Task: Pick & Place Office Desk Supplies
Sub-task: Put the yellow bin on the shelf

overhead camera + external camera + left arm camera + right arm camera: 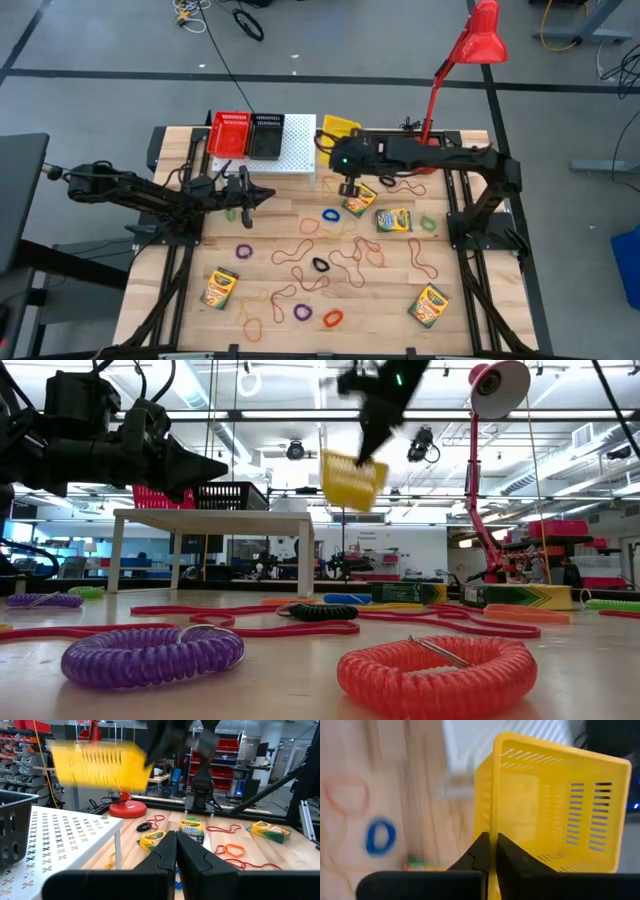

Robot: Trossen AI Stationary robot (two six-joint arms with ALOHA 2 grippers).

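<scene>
Jaws of right gripper [491, 851] pinched on rim of yellow basket [555, 805], lifted above table beside white stand [296, 158]. Left gripper [176, 855] shut, empty. Crayon boxes [393, 219], rubber bands [300, 250] scattered on table [470, 330].

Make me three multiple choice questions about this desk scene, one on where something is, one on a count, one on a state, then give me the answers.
1. Where is the yellow basket?
A. Lifted in the air by the right gripper
B. On the white stand
C. On the floor

2. How many crayon boxes lie on the table in the high view?
A. Two
B. Four
C. Six

3. How is the left gripper?
A. Wide open
B. Shut, empty
C. Shut on a crayon box

Answers: 1 A, the low view shows it hanging clear of the table; 2 B, four boxes show; 3 B, its fingers meet with nothing between.
</scene>
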